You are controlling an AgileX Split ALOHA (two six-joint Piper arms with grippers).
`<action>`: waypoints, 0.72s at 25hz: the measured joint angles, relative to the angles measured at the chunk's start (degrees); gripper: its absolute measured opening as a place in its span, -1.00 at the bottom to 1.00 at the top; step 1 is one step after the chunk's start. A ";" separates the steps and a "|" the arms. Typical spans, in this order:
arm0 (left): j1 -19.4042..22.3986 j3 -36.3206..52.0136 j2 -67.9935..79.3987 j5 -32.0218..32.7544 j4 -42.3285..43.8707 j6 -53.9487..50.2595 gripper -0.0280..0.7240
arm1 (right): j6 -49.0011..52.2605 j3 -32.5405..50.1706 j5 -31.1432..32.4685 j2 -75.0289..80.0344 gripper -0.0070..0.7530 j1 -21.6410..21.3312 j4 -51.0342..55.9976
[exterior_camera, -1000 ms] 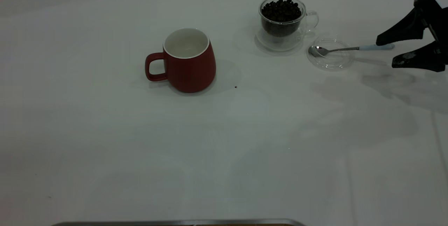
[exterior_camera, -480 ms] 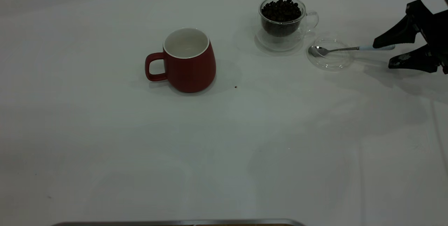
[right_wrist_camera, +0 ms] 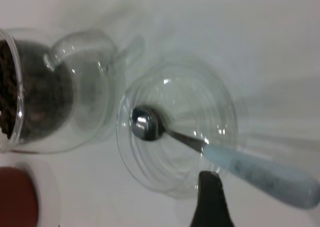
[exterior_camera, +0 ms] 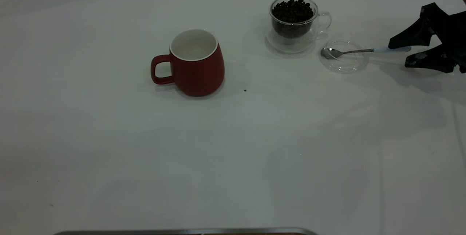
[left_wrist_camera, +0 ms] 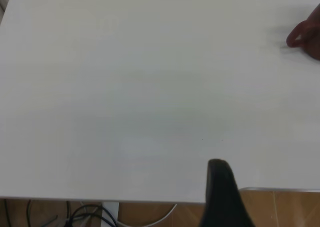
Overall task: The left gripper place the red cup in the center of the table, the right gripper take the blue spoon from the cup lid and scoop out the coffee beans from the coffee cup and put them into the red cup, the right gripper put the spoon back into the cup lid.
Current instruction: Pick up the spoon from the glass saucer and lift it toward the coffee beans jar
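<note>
The red cup [exterior_camera: 194,63] stands upright and empty near the table's middle; its handle shows in the left wrist view [left_wrist_camera: 302,34]. The coffee cup [exterior_camera: 294,19] full of coffee beans [exterior_camera: 292,11] stands at the back right. The cup lid [exterior_camera: 343,55] lies beside it with the blue spoon [exterior_camera: 364,50] resting in it, handle pointing right. My right gripper [exterior_camera: 398,53] is open, its two fingers near the spoon handle's end. In the right wrist view the spoon [right_wrist_camera: 260,171] lies across the lid [right_wrist_camera: 177,132]. Of the left gripper, only one finger [left_wrist_camera: 222,197] shows.
A small dark speck [exterior_camera: 245,90] lies on the white table [exterior_camera: 233,147] right of the red cup. A metal edge [exterior_camera: 182,231] runs along the front. The table's near edge [left_wrist_camera: 100,199] shows in the left wrist view, with cables below it.
My right gripper has come down and in toward the spoon handle's end, so its fingers are now near the handle. The spoon, lid and cups have not moved.
</note>
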 joint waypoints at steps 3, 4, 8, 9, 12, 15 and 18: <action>0.00 0.00 0.00 0.00 0.00 0.00 0.50 | -1.41 0.00 0.30 0.00 0.57 0.00 1.44; 0.00 0.00 0.00 0.00 0.00 0.00 0.50 | -1.61 0.00 0.55 0.00 0.57 0.00 1.49; 0.00 0.00 0.00 0.00 0.00 0.00 0.50 | -2.32 0.00 1.14 0.00 0.57 0.00 1.79; 0.00 0.00 0.00 0.00 0.00 0.00 0.50 | -2.38 0.00 1.19 0.00 0.57 0.00 1.87; 0.00 0.00 0.00 0.00 0.00 0.00 0.50 | -2.50 0.00 1.35 0.00 0.57 0.00 1.94; 0.00 0.00 0.00 0.00 0.00 0.00 0.50 | -2.56 -0.02 1.48 0.05 0.57 0.31 2.28; 0.00 0.00 0.00 0.00 0.00 0.00 0.50 | -2.67 -0.54 2.06 0.69 0.57 0.41 2.76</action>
